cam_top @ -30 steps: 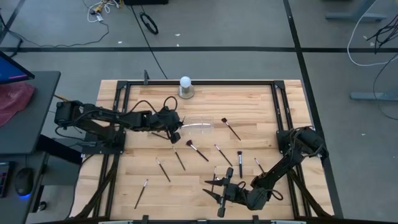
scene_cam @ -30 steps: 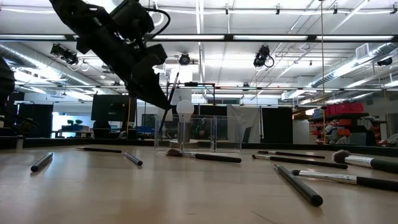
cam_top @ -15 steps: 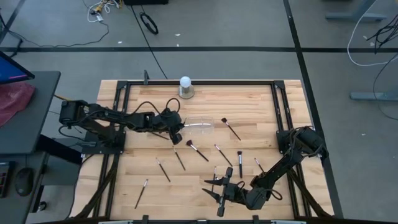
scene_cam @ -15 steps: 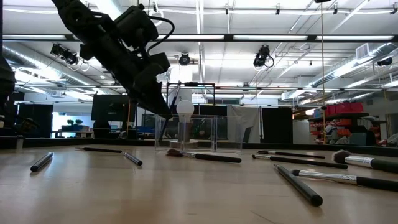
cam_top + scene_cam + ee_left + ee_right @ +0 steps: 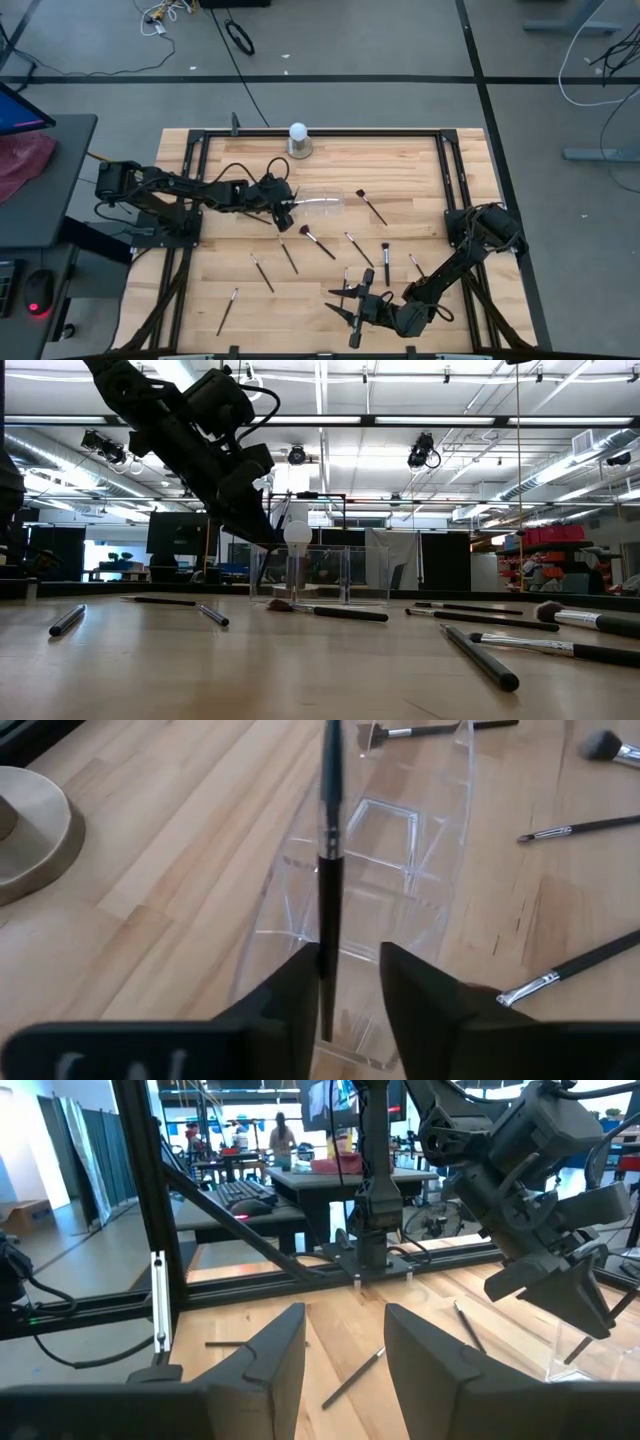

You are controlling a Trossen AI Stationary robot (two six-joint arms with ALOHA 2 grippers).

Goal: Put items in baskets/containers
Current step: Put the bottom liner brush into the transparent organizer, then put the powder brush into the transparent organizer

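The clear holder [image 5: 318, 203] [image 5: 400, 850] lies on the wood left of the table's middle. My left gripper [image 5: 286, 212] [image 5: 350, 990] hovers at the holder's left end, slanting down, its fingers open. A dark-handled brush [image 5: 329, 840] stands almost upright between them, its lower end down in the holder. Several more brushes lie flat on the table, among them one with a reddish tip [image 5: 318, 241] and one [image 5: 370, 207] right of the holder. My right gripper [image 5: 342, 302] [image 5: 345, 1350] waits near the front edge, open, with nothing between its fingers. My left gripper's fingers stand apart on either side of the brush's dark handle [image 5: 327, 970]. The handle runs close along the inner side of one finger [image 5: 300, 990]; whether it touches that finger I cannot tell. The other finger is clear of it. The fingers come from the table's left, slanting down.
A white ball on a grey round base [image 5: 298, 140] stands near the far edge. Loose brushes [image 5: 263, 272] [image 5: 385, 262] [image 5: 227, 311] are scattered over the table's near half. Black frame rails [image 5: 445, 170] border the wooden top.
My left gripper has parted its fingers over the holder's left end; the brush stays nearly upright between them.
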